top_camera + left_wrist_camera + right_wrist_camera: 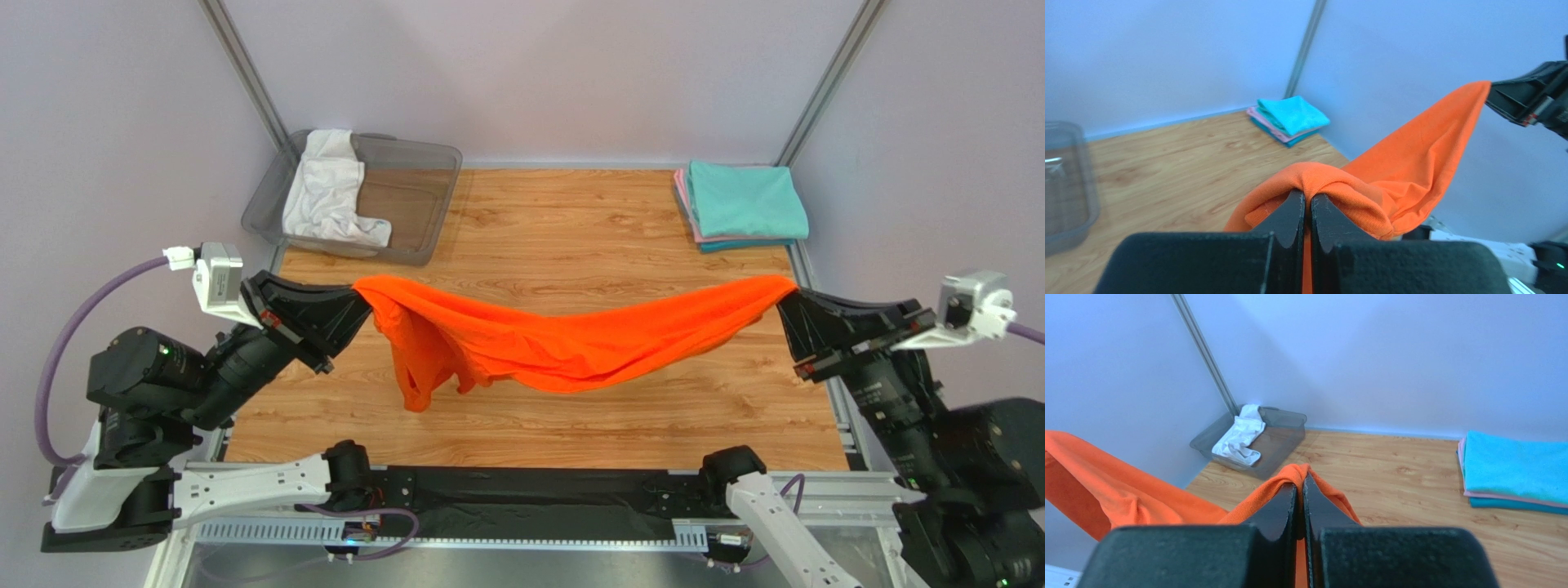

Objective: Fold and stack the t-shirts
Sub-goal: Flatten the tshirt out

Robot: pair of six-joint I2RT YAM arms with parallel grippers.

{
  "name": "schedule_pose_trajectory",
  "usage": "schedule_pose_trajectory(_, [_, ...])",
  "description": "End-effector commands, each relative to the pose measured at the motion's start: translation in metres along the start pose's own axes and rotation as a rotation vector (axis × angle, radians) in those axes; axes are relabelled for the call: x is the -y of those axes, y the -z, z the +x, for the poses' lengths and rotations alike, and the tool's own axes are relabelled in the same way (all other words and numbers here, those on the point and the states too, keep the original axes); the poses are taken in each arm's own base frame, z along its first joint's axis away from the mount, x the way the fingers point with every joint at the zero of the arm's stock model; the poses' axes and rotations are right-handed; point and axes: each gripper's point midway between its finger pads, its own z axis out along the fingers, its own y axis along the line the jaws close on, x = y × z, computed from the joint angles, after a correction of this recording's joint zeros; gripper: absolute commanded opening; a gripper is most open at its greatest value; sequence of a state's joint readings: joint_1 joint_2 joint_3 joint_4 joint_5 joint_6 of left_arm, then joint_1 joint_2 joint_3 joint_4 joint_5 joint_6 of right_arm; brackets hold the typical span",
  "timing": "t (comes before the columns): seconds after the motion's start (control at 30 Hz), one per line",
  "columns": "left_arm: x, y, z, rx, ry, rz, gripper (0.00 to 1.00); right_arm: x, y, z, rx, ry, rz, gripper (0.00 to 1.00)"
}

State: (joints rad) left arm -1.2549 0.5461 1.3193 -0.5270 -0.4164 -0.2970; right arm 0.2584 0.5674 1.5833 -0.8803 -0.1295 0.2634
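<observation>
Wooden tabletop (577,233) lies beneath the orange t-shirt (552,346), slung in mid-air between left gripper (359,298) at nine o'clock and right gripper (789,300) at three, each clamped on an end. Bunched, sagging cloth may slip out or land twisted.

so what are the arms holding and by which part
The orange t-shirt: left end effector pinches one end, right end effector the opposite end.

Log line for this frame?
left end effector: shut on orange t-shirt | right end effector: same | t-shirt: suspended between both, sagging
</observation>
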Motion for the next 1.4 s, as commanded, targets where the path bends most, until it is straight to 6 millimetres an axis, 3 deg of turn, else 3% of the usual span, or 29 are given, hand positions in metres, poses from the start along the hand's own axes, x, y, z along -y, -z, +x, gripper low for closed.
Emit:
schedule_pose_trajectory(0.0, [0.032,0.012,-0.020,0.029,0.026,0.182,0.00,-0.011,0.020,-0.006,0.005,0.024,-0.045,0.00])
schedule_pose_trajectory(0.2, [-0.006,0.007,-0.018,0.024,0.031,-0.039,0.00,0.010,0.015,0.005,-0.014,0.014,0.060,0.00])
schedule_pose_trajectory(0.3, [-0.050,-0.005,-0.003,0.001,-0.029,-0.321,0.00,0.045,-0.009,0.029,-0.078,-0.005,0.220,0.00])
schedule_pose_trajectory(0.33, [-0.083,-0.001,0.000,0.026,-0.070,-0.538,0.00,0.054,-0.016,0.037,-0.104,-0.008,0.262,0.00])
schedule_pose_trajectory(0.43, [-0.117,-0.023,0.036,-0.033,-0.253,-0.820,0.00,0.100,-0.046,0.076,-0.191,-0.013,0.465,0.00])
schedule_pose_trajectory(0.47, [-0.121,-0.033,0.051,-0.054,-0.193,-0.817,0.00,0.113,-0.056,0.100,-0.248,-0.009,0.512,0.00])
schedule_pose_trajectory(0.5, [-0.153,-0.031,0.061,-0.085,-0.170,-0.909,0.00,0.124,-0.063,0.113,-0.276,-0.002,0.552,0.00])
schedule_pose_trajectory(0.53, [-0.154,-0.055,0.101,-0.223,-0.099,-0.799,0.00,0.135,-0.077,0.127,-0.305,-0.004,0.599,0.00])
schedule_pose_trajectory(0.6, [-0.199,-0.073,0.135,-0.274,-0.019,-0.807,0.00,0.163,-0.087,0.158,-0.360,0.028,0.709,0.00])
schedule_pose_trajectory(0.63, [-0.220,-0.085,0.161,-0.333,-0.006,-0.827,0.02,0.175,-0.107,0.176,-0.396,0.040,0.733,0.00])
schedule_pose_trajectory(0.67, [-0.239,-0.091,0.170,-0.344,-0.002,-0.840,0.12,0.188,-0.114,0.190,-0.429,0.047,0.756,0.00])
schedule_pose_trajectory(0.7, [-0.249,-0.109,0.175,-0.318,-0.003,-0.811,0.32,0.198,-0.124,0.210,-0.477,0.046,0.760,0.00])
schedule_pose_trajectory(0.73, [-0.269,-0.122,0.206,-0.393,0.012,-0.819,0.33,0.202,-0.147,0.218,-0.466,0.023,0.714,0.00])
schedule_pose_trajectory(0.77, [-0.283,-0.130,0.215,-0.410,0.026,-0.832,0.34,0.229,-0.159,0.251,-0.548,0.011,0.768,0.00])
schedule_pose_trajectory(0.8, [-0.302,-0.140,0.205,-0.396,0.046,-0.857,0.36,0.239,-0.175,0.248,-0.537,0.003,0.783,0.00])
schedule_pose_trajectory(0.83, [-0.325,-0.145,0.237,-0.498,0.089,-0.895,0.39,0.250,-0.184,0.253,-0.554,0.008,0.806,0.00])
schedule_pose_trajectory(0.87, [-0.340,-0.151,0.242,-0.587,0.111,-0.923,0.52,0.279,-0.195,0.282,-0.666,0.027,0.879,0.08])
schedule_pose_trajectory(0.9, [-0.336,-0.156,0.228,-0.580,0.109,-0.920,0.58,0.279,-0.195,0.282,-0.668,0.028,0.880,0.08])
schedule_pose_trajectory(0.93, [-0.343,-0.158,0.241,-0.632,0.104,-0.925,0.62,0.283,-0.201,0.277,-0.692,0.045,0.896,0.42])
schedule_pose_trajectory(1.0, [-0.335,-0.163,0.246,-0.642,0.125,-0.867,0.78,0.285,-0.202,0.288,-0.759,0.048,0.893,0.89])
schedule_pose_trajectory(1.03, [-0.326,-0.163,0.238,-0.615,0.134,-0.839,0.91,0.281,-0.202,0.292,-0.771,0.035,0.873,1.00])
schedule_pose_trajectory(1.07, [-0.320,-0.160,0.237,-0.604,0.146,-0.826,0.99,0.278,-0.198,0.295,-0.777,0.022,0.867,1.00])
schedule_pose_trajectory(1.1, [-0.314,-0.149,0.253,-0.625,0.168,-0.806,1.00,0.271,-0.196,0.286,-0.741,-0.002,0.851,1.00])
schedule_pose_trajectory(1.13, [-0.301,-0.144,0.241,-0.591,0.172,-0.779,1.00,0.263,-0.186,0.303,-0.778,-0.037,0.820,1.00])
schedule_pose_trajectory(1.17, [-0.294,-0.128,0.257,-0.624,0.195,-0.784,1.00,0.255,-0.182,0.302,-0.772,-0.060,0.792,1.00])
schedule_pose_trajectory(1.23, [-0.262,-0.118,0.254,-0.619,0.221,-0.695,1.00,0.225,-0.174,0.296,-0.735,-0.141,0.686,1.00])
schedule_pose_trajectory(1.27, [-0.243,-0.114,0.262,-0.636,0.236,-0.654,1.00,0.218,-0.157,0.315,-0.775,-0.173,0.663,1.00])
schedule_pose_trajectory(1.3, [-0.231,-0.098,0.285,-0.688,0.250,-0.636,1.00,0.203,-0.152,0.302,-0.723,-0.194,0.611,1.00])
schedule_pose_trajectory(1.37, [-0.192,-0.087,0.292,-0.697,0.247,-0.556,1.00,0.178,-0.129,0.327,-0.773,-0.274,0.509,1.00])
